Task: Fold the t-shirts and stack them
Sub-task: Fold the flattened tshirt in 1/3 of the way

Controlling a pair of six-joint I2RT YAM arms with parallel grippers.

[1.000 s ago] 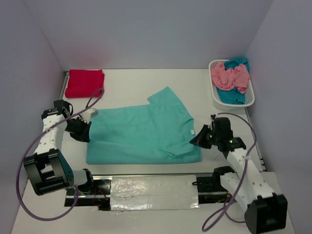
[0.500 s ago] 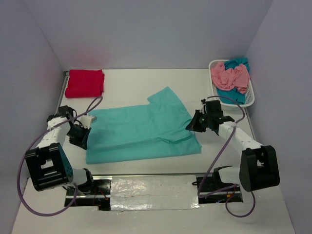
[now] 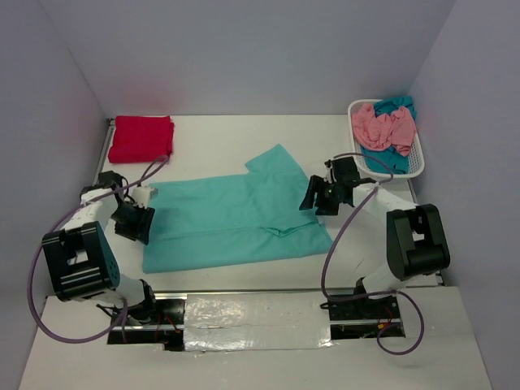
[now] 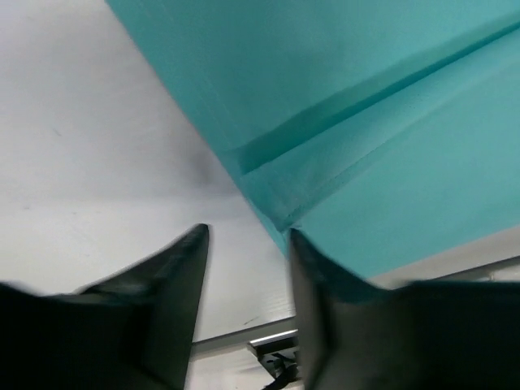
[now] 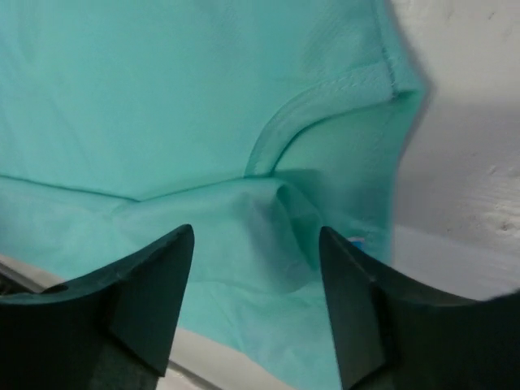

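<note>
The left gripper (image 4: 246,272) is holding its fingers spread and gripping nothing. Bare table (image 4: 97,162) is showing between them, and the hem corner of the mint shirt (image 4: 349,106) is lying just beside one finger, possibly brushing it, though blur is hiding that. The right gripper (image 5: 256,268) is hovering with fingers apart over the collar, the cloth lying loose beneath.

From above, the mint shirt is lying flat mid-table between the two grippers, a crease running left to right along it and one sleeve poking toward the far side. The red shirt (image 3: 140,137) is sitting folded at the far left. The pink shirt (image 3: 380,126) and teal-blue shirt (image 3: 396,105) are waiting in the basket (image 3: 390,174) at the far right.

The lengthwise folding looks to be under way. Next, both grippers will probably be needing fresh pinches on the cloth's edges, taken together, to bring the sleeve side over.
</note>
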